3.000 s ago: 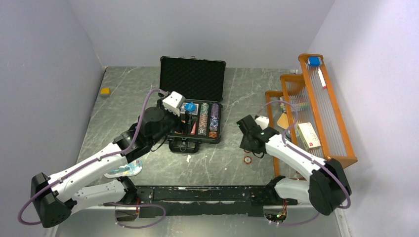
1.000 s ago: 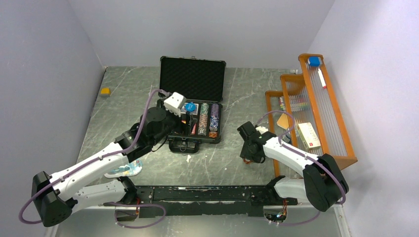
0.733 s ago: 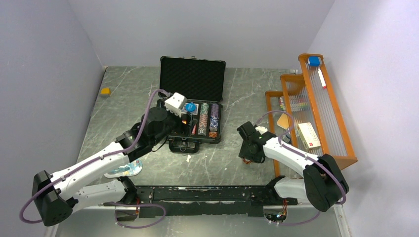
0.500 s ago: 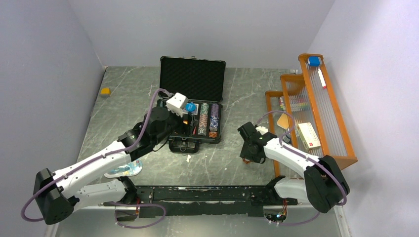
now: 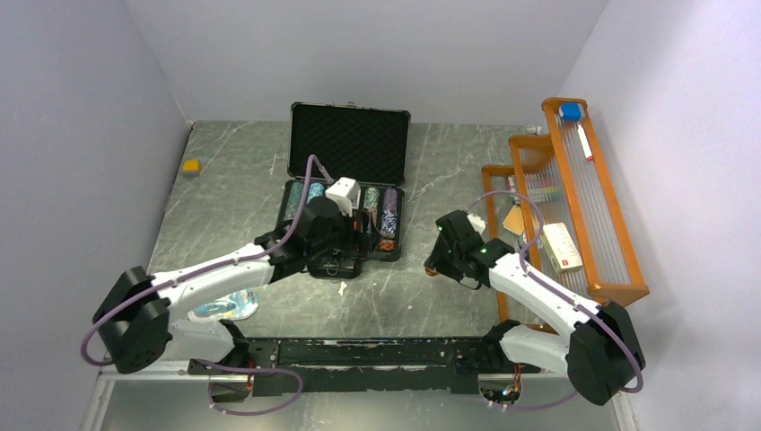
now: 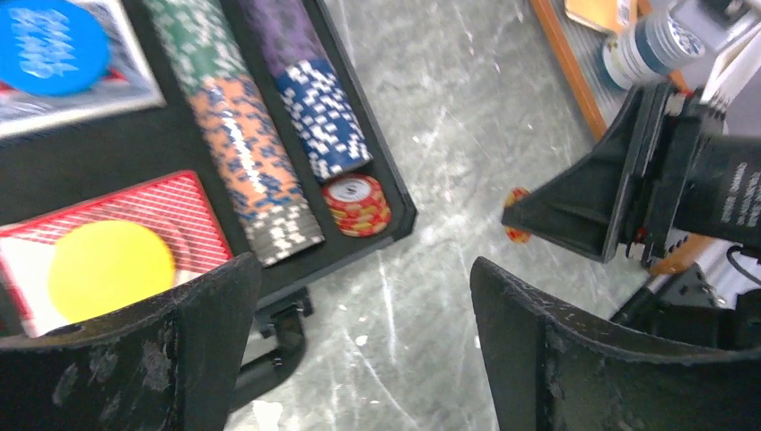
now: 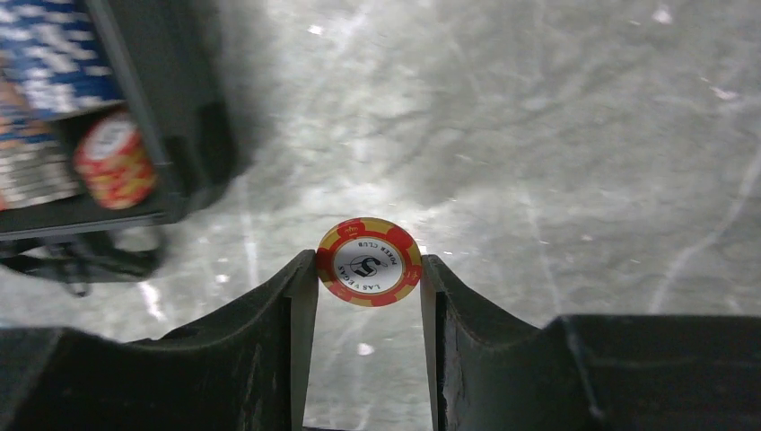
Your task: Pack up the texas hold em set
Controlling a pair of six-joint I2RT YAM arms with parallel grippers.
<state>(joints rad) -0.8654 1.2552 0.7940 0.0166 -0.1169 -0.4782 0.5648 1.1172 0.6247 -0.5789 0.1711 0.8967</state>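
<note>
Red-and-yellow poker chip (image 7: 369, 262), pinched edgewise in the right gripper (image 7: 368, 269), hangs just right of the briefcase (image 7: 193, 135). I'd set it squarely against the red chips (image 7: 112, 160) in the briefcase's near-right slot. The left gripper (image 6: 363, 296) gapes empty above its front.

Pale lavender walls (image 5: 377, 45) boxed in a dark grey marbled counter (image 5: 233, 171) on three sides, and an orange wooden rack (image 5: 617, 289) sat along its right edge.
</note>
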